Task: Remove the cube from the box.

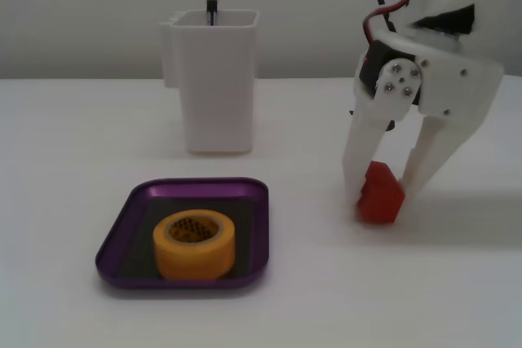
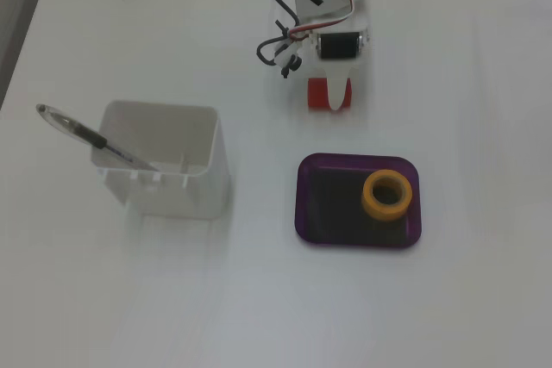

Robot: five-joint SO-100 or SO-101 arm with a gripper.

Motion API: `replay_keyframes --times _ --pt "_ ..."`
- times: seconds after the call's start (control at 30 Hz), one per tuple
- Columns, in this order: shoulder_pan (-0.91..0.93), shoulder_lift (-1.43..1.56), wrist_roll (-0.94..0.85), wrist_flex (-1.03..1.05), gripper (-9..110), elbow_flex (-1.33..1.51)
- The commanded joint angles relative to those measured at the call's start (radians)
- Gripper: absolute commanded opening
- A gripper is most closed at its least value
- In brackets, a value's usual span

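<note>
white table [image 1: 73, 160] carries box [image 1: 114, 242], white container [image 1: 216, 79]; gripper holds cube [image 1: 381, 193].

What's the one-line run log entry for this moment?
gripper: around cube | cube: held in gripper, outside box | box: holds tape roll

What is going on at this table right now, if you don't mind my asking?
A small white robot arm has its gripper down near the table, its jaws on either side of a red cube. The cube is already outside the purple box and is held just over the white tabletop beside it. Only a yellow tape roll remains in the box. A white container with a pen in it stands further off, untouched. The jaws press the cube.
</note>
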Motion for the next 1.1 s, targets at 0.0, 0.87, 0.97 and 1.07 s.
replay_keyframes --times 0.0,0.87,0.97,1.07 --pt "-0.002 0.057 -0.006 -0.061 -1 0.023" --pt "-0.017 0.074 0.012 0.091 24 -0.104" --pt "-0.017 0.075 0.012 0.138 24 -0.156" --pt "-0.018 0.086 0.012 0.199 24 -0.219"
